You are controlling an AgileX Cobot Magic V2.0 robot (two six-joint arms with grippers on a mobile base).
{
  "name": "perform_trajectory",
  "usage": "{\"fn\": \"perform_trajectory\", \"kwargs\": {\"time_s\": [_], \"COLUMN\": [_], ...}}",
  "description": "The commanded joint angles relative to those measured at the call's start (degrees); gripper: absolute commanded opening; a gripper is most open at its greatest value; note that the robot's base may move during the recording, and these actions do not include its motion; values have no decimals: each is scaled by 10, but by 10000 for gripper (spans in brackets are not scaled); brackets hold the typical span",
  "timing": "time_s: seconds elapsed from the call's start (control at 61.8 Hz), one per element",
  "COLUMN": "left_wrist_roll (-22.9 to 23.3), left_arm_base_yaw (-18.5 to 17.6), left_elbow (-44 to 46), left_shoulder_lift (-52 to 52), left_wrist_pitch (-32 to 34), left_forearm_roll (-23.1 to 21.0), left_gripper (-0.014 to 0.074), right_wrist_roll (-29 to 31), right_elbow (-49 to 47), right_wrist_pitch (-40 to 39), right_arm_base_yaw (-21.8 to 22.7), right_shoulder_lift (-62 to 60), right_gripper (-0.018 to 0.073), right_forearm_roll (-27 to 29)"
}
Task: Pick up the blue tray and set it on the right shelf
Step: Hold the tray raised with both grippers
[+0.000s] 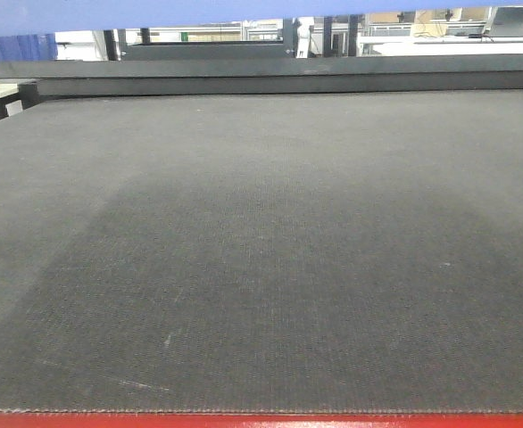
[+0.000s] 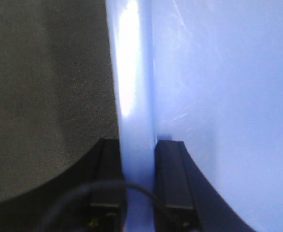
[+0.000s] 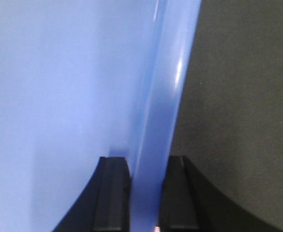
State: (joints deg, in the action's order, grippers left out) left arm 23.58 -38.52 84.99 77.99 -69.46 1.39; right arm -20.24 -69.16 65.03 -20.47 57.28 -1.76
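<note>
1. The left pincer [image 2: 139, 147] is closed down to the thickness of the flared rim [image 2: 132, 72] of the blue tray [image 2: 228, 96], one finger on each face.
2. The right pincer [image 3: 142, 162] clamps the opposite rim the same way, its jaws narrowed onto the plastic.
3. The tray is held above the bench [image 1: 261, 267], off the fabric. A pale blue band across the top of the front view is probably its edge.
4. Bare dark fabric runs from the red front edge [image 1: 261, 421] to the dark ledge [image 1: 261, 76] along the far edge, corner to corner.
</note>
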Motion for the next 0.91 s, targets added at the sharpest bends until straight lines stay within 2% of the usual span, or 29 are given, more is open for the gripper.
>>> {"fn": "perform_trajectory", "kwargs": {"time_s": [0.0, 0.891], "left_wrist_roll": [-11, -11], "left_arm_base_yaw": [-3, -3], "left_elbow": [16, 16], "left_shoulder_lift": [-19, -19], "left_wrist_pitch": [-69, -69], "left_forearm_roll": [44, 40], "left_gripper": [-48, -48], "right_wrist_roll": [15, 15], "right_elbow": [-24, -24], "right_wrist_pitch": [-39, -39], "right_arm_base_yaw": [3, 3], "right_shoulder_lift": [-13, -13], "right_gripper": [57, 57], "right_forearm_roll": [-35, -35]}}
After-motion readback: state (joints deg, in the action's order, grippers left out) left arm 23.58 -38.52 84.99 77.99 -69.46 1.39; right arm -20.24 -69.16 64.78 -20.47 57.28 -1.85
